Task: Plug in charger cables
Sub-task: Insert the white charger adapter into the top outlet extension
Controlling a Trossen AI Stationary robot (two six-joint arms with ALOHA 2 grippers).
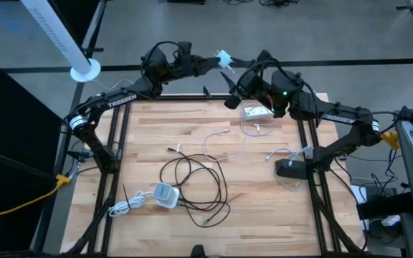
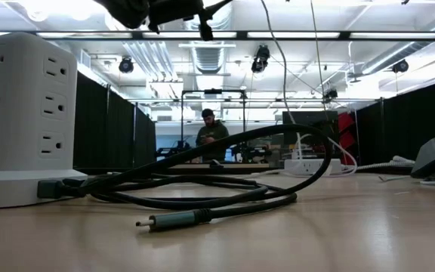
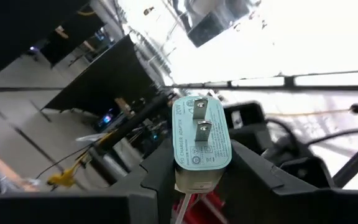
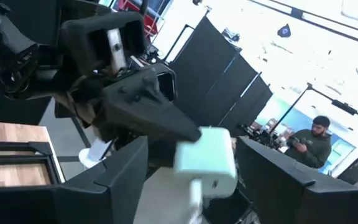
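Charger cables on the table.
Black cable lies looped mid-table; thin white cables lie slack farther back.

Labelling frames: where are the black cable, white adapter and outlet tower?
black cable [image 2: 180,219], low view, plug tip
white adapter [image 3: 202,140], left wrist view, pronged face
outlet tower [image 2: 21,113], low view, outlet side

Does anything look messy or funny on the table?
Yes. The black cable sprawls in loose tangled loops mid-table, its plug tip lying free. Thin white cables are strewn about too. Oddest: both grippers, left and right, meet in the air around a white adapter above the table's far edge.
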